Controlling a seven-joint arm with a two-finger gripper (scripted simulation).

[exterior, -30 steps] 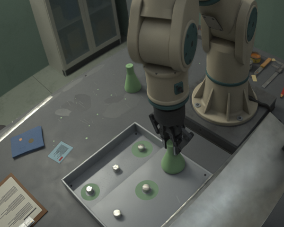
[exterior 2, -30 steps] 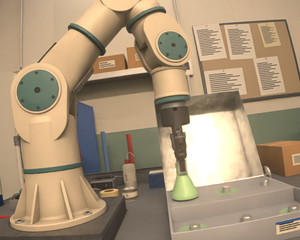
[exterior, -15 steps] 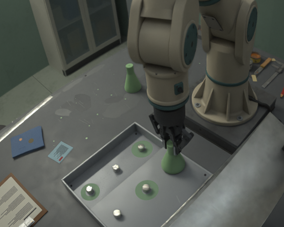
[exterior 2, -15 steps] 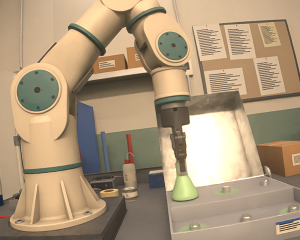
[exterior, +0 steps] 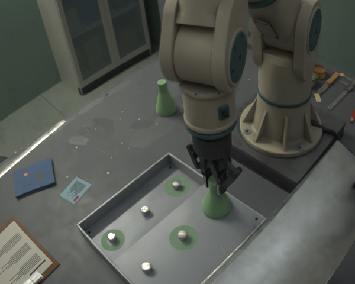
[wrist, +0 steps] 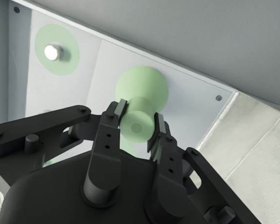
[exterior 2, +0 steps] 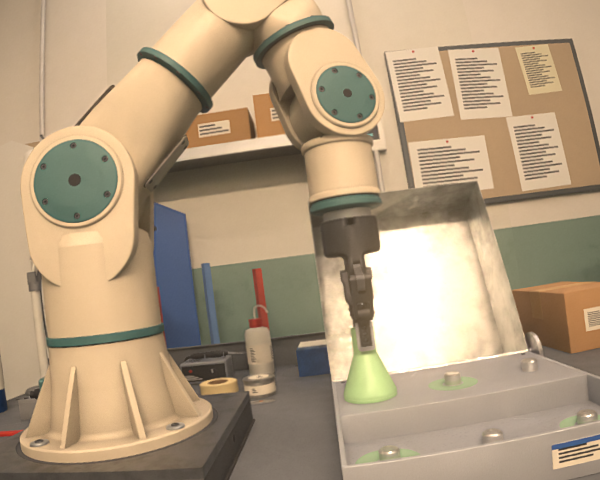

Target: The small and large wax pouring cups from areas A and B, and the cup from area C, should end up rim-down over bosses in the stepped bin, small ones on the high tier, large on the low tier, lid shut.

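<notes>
A green flared cup [exterior: 216, 204] stands rim-down on the raised tier of the stepped bin [exterior: 171, 220], in the corner nearest the robot base and the lid hinge. My gripper [exterior: 218, 183] is directly above it, closed around the cup's narrow stem [wrist: 137, 124]. The cup's wide rim [exterior 2: 369, 385] rests on the tier floor and hides whatever is beneath it. A second green cup [exterior: 165, 99] stands rim-down on the table behind the bin. Steel bosses [exterior: 182, 234] stand uncovered on both tiers, three of them ringed by green discs [exterior: 177, 184].
Behind the bin stand the robot base [exterior: 280, 122] and a glass-doored cabinet [exterior: 98, 39]. The open lid [exterior 2: 419, 279] stands up along the bin's hinge side, close to the gripper. A blue booklet [exterior: 34, 177], a card [exterior: 75, 189] and a clipboard [exterior: 17, 253] lie on the table beyond the bin.
</notes>
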